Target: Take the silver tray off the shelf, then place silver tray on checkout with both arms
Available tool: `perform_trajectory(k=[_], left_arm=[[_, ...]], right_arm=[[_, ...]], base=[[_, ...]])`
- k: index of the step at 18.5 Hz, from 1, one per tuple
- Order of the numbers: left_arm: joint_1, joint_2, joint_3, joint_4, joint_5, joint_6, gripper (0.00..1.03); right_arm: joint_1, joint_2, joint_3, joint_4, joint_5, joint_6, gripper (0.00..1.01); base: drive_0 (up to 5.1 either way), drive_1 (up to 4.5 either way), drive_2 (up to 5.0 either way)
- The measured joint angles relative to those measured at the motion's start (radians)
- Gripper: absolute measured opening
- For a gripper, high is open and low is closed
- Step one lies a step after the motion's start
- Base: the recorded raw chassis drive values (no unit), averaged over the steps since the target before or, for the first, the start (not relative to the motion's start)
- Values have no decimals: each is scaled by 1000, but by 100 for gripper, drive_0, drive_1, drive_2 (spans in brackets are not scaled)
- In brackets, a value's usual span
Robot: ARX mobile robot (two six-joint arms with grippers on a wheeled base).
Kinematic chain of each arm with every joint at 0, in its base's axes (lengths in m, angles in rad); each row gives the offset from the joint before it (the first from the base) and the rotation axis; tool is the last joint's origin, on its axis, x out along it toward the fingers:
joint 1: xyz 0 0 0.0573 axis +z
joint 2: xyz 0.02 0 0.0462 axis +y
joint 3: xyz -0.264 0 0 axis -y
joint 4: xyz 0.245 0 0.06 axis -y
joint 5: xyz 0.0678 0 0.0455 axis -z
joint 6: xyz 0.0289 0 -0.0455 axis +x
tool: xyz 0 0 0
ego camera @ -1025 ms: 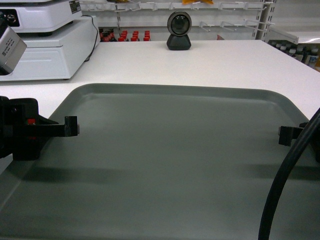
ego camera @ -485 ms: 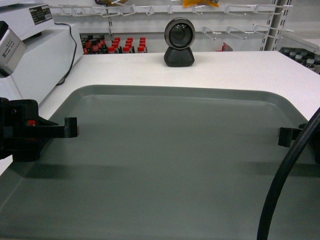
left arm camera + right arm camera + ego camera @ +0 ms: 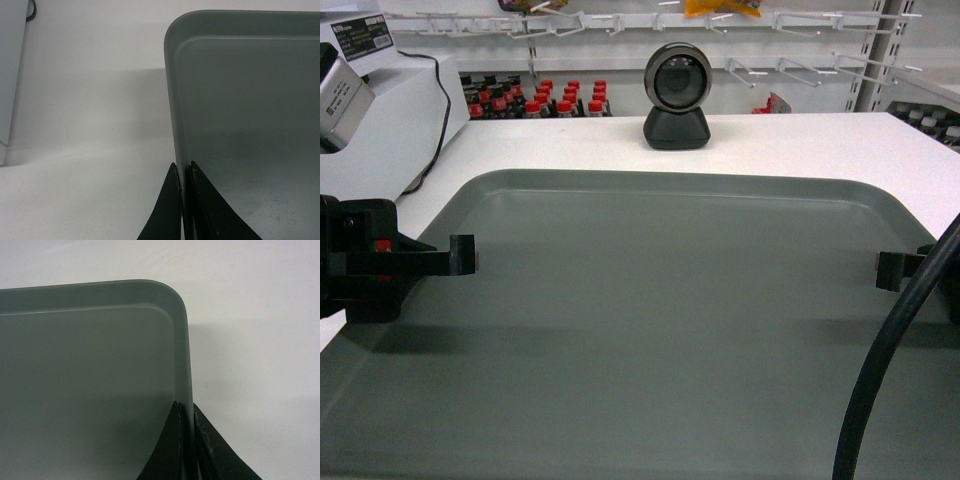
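The silver tray (image 3: 670,320) fills the lower head view, level, with its far edge over the white checkout (image 3: 800,140). My left gripper (image 3: 465,255) is shut on the tray's left rim. My right gripper (image 3: 888,270) is shut on the right rim. In the left wrist view the gripper (image 3: 183,167) pinches the rim of the tray (image 3: 250,100), which casts a shadow on the checkout (image 3: 90,100) below. In the right wrist view the gripper (image 3: 185,407) clamps the tray (image 3: 90,365) rim over the checkout (image 3: 250,340). The shelf is at the top of the head view.
A black round scanner (image 3: 676,85) stands on the checkout just beyond the tray's far edge. A white machine (image 3: 380,110) with a cable sits at the far left. Red-capped bottles (image 3: 550,100) and hook racks lie behind. My right arm's black cable (image 3: 890,370) crosses the lower right.
The scanner has grown larger and the white machine has slid left in view, so I have moved closer along the checkout. The tray and both grippers keep their places in the head view.
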Motion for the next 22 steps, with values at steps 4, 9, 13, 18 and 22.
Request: perform_trajectory(k=[4,9,13,18,22], left_arm=[[0,0,0,0,0,0,3],[-34,34,-51,223,-122,36,3],[-97,157,17,437,-348,144,3],[-90,282,144,297,-301,82,3],[-76,393,285,204,-290,60,3]], right_arm=[[0,0,0,-1,0,0,3],[0,0,0,10,-7,5,3],[-80,145,-19,467,-145,-81,3],[-140,258,126,327,-205,-140,3],[-156,360,309,219,-218,-223,3]], base=[[0,0,0],[0,0,0],[0,0,0],[0,0,0],[0,0,0]])
